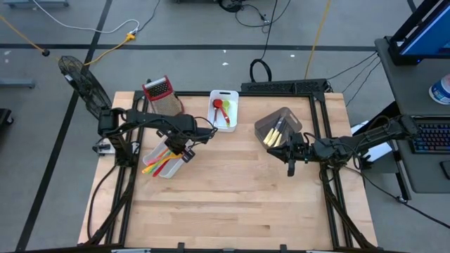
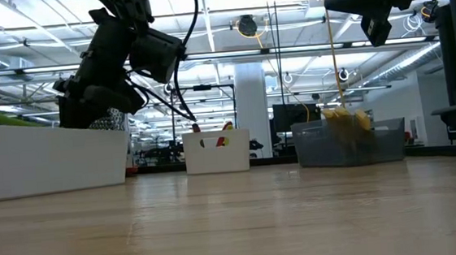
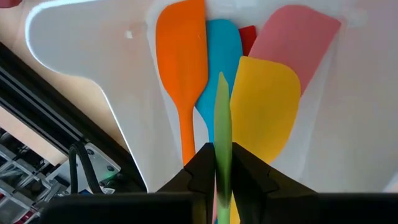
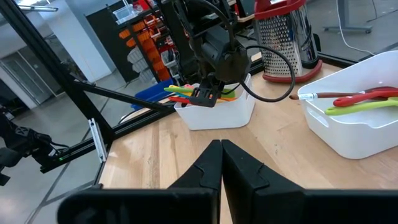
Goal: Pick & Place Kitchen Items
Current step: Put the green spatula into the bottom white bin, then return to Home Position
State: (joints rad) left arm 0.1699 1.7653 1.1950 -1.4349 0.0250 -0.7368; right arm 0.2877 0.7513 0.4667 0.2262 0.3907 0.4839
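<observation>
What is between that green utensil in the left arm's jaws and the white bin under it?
Nothing visible. The green utensil sits between the left gripper's jaws directly above the white bin, with the orange, blue, red, pink and yellow spatulas already lying inside.

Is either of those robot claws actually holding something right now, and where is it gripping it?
The left gripper pinches a thin green utensil near one end, above the white bin of spatulas. The right gripper is shut on nothing.
</observation>
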